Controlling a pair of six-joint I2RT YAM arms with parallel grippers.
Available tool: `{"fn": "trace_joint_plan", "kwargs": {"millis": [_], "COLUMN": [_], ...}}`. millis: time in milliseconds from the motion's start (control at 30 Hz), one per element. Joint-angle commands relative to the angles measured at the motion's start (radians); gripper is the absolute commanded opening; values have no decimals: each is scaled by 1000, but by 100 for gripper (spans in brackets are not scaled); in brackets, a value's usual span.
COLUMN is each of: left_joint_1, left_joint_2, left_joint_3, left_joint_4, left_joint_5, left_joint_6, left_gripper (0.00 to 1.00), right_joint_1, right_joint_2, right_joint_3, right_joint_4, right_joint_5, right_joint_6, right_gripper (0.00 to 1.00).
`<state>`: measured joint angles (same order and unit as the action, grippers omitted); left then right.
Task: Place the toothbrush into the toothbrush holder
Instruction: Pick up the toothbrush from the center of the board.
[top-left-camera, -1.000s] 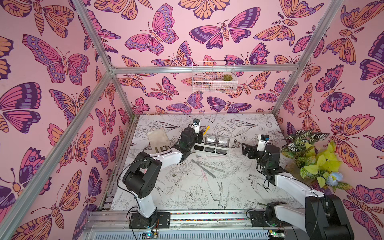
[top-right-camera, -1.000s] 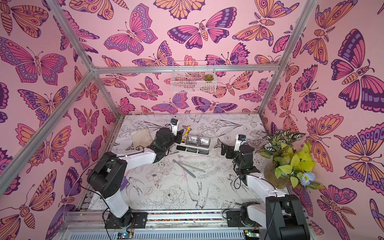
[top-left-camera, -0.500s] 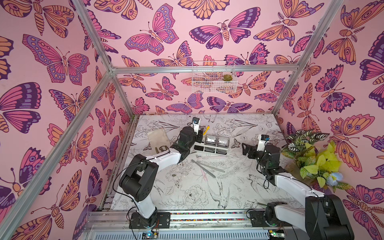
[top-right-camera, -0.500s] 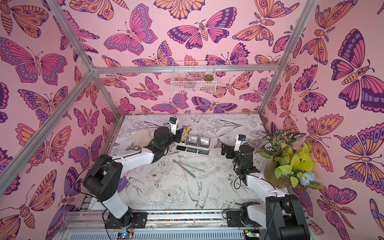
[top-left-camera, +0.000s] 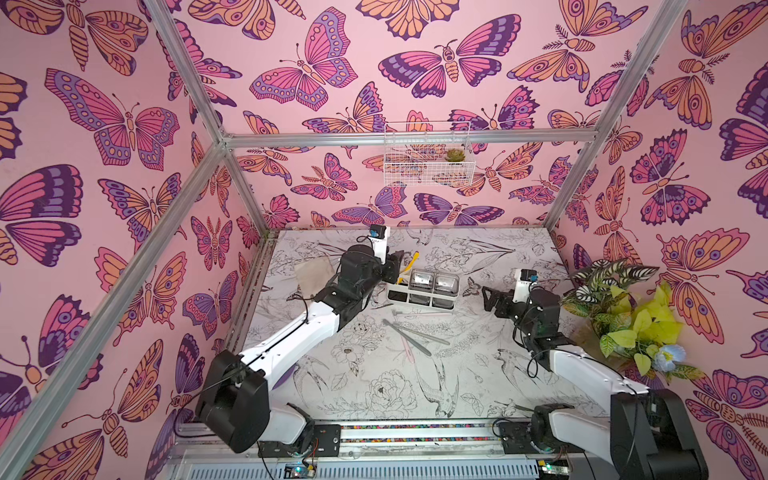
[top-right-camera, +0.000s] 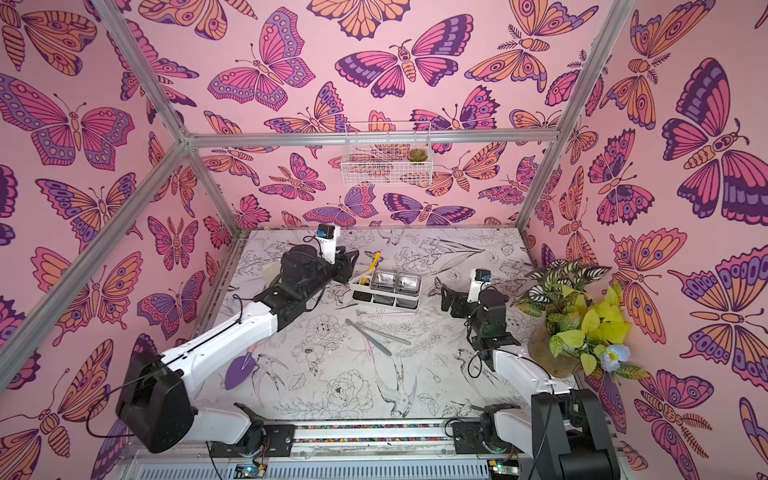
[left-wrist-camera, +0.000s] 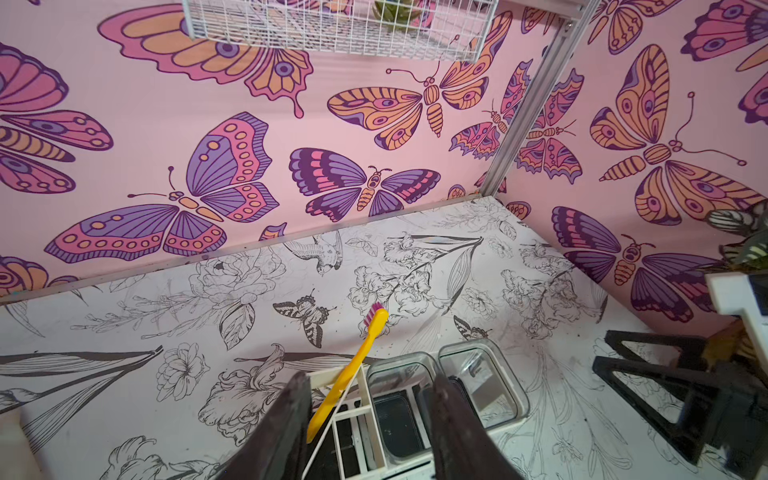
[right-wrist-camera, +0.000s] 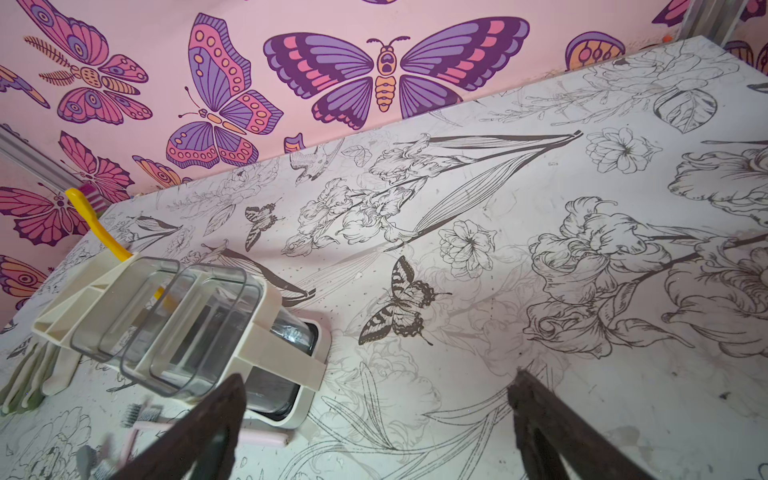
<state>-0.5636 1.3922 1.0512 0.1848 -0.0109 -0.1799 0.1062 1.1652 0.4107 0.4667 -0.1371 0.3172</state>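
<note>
A yellow toothbrush (top-left-camera: 409, 266) (top-right-camera: 374, 264) with pink bristles stands leaning in the slot end of the white toothbrush holder (top-left-camera: 422, 297) (top-right-camera: 384, 301). The left wrist view shows its handle (left-wrist-camera: 353, 365) resting in a slot of the holder (left-wrist-camera: 365, 399), close beside one finger and not clamped. My left gripper (top-left-camera: 395, 266) (left-wrist-camera: 370, 378) hovers open over that slot end. My right gripper (top-left-camera: 492, 297) (right-wrist-camera: 378, 376) stands wide open and holds nothing, to the right of the holder (right-wrist-camera: 286, 365). The toothbrush (right-wrist-camera: 99, 232) rises at the holder's left end.
Grey toothbrushes (top-left-camera: 409, 336) and a pink one lie on the table in front of the holder. A potted plant (top-left-camera: 615, 307) stands at the right edge. A white wire basket (top-left-camera: 428, 160) hangs on the back wall. A beige glove (top-left-camera: 311, 272) lies at far left.
The left arm's elbow has dropped down and toward the front left. Its gripper has stayed by the holder's slot end. The right arm has not moved.
</note>
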Motion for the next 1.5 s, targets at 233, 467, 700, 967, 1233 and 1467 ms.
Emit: {"fn": "trace_joint_plan", "kwargs": {"millis": [233,467,700,967,1233,1467], "left_joint_1": [-29,-141,-185,-185,-185,-185], "left_joint_2": [-147,-260,-307,-363,-340,-343], "left_joint_3": [-179,-421,-529,-584,-596,-599], "left_joint_4": [-79,127,167,151,151,150], "left_joint_5": [-85,-141,-261,-359,-420,-437], "left_joint_6": [-18,87,124,64,-19,-33], "left_gripper": [48,48,49,53,53,54], "right_joint_1": [107,325,433,561,610,614], "right_joint_2": [-90,-157,-248,-205,-83,189], "right_joint_3": [81,211,275,301,262,348], "right_joint_4": [-60,-368,-701,-907,-729,-683], "right_joint_5": [-160,-130,79,89,81,-6], "right_joint_6": [-61,-190,-132,-129,-58,-64], "right_gripper": [99,99,99,99,99,99]}}
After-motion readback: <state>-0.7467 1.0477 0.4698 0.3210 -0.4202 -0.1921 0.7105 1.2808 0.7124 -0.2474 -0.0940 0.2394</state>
